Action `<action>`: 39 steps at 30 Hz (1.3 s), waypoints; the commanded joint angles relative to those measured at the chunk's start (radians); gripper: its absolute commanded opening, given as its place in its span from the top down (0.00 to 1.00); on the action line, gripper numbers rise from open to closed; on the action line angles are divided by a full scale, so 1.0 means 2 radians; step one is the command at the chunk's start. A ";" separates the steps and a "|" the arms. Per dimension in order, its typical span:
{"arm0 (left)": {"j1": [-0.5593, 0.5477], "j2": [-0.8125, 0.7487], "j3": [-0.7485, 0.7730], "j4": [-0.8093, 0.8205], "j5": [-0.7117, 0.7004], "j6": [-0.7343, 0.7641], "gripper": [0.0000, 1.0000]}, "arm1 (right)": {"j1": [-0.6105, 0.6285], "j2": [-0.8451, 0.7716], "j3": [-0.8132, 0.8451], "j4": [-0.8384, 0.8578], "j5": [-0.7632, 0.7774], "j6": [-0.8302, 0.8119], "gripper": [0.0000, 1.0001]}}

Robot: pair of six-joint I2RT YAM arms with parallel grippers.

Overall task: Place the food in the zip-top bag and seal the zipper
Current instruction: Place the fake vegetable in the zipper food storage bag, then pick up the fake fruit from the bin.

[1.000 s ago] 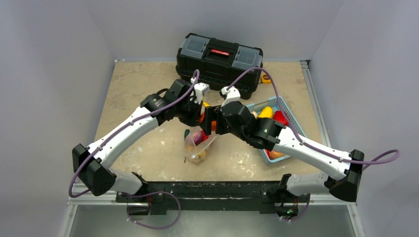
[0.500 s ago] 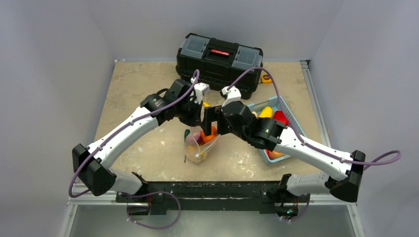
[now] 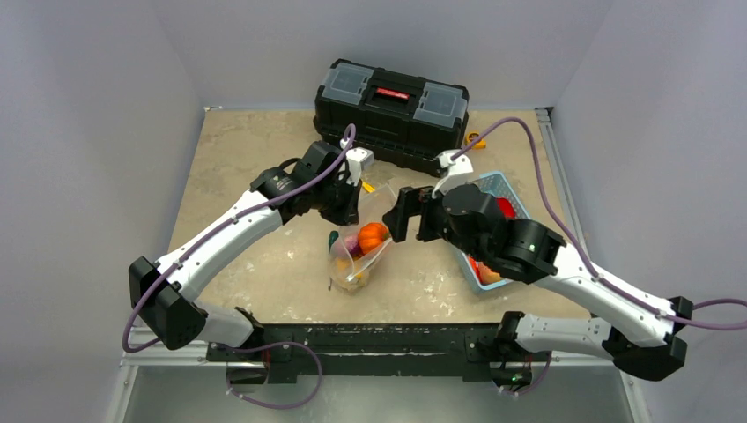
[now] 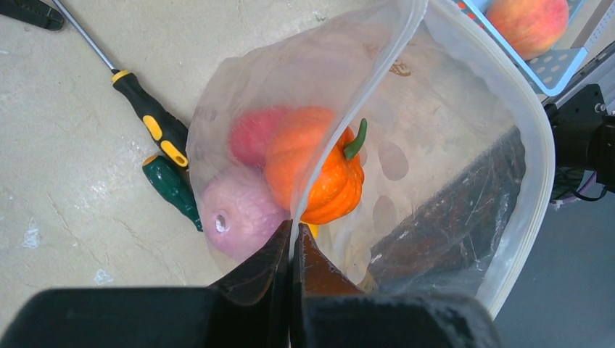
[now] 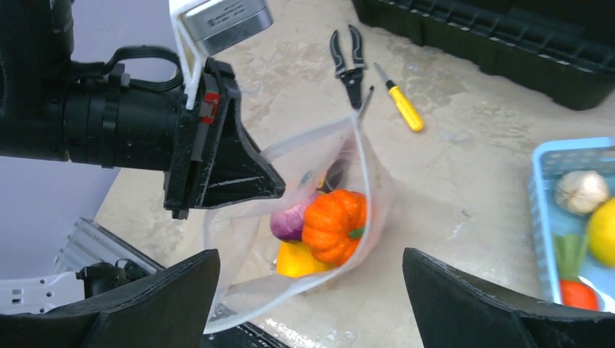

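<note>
The zip-top bag (image 3: 356,263) hangs with its mouth open. My left gripper (image 4: 294,235) is shut on the bag's rim at the zipper (image 4: 360,98), holding that edge up. Food lies inside the bag: an orange pumpkin (image 4: 323,174), a purple onion (image 4: 236,214), a red piece (image 4: 254,134) and a yellow piece (image 5: 297,262). My right gripper (image 5: 310,254) is open and empty, above and to the right of the bag's mouth. In the top view the right gripper (image 3: 403,216) sits just right of the pumpkin (image 3: 372,236).
A blue basket (image 3: 514,196) at the right holds more food. A black toolbox (image 3: 392,104) stands at the back. A yellow-and-black screwdriver (image 4: 152,123) and a green-handled one (image 4: 172,192) lie beside the bag, with pliers (image 5: 347,61) and a yellow screwdriver (image 5: 402,105) further back.
My right gripper let the orange pumpkin go into the bag, opened wide and drew back to the right. The left gripper kept its hold on the rim.
</note>
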 commanded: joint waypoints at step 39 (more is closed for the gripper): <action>-0.001 -0.003 0.018 0.003 0.010 0.000 1.00 | -0.365 -0.013 -0.295 0.121 -0.096 0.056 0.14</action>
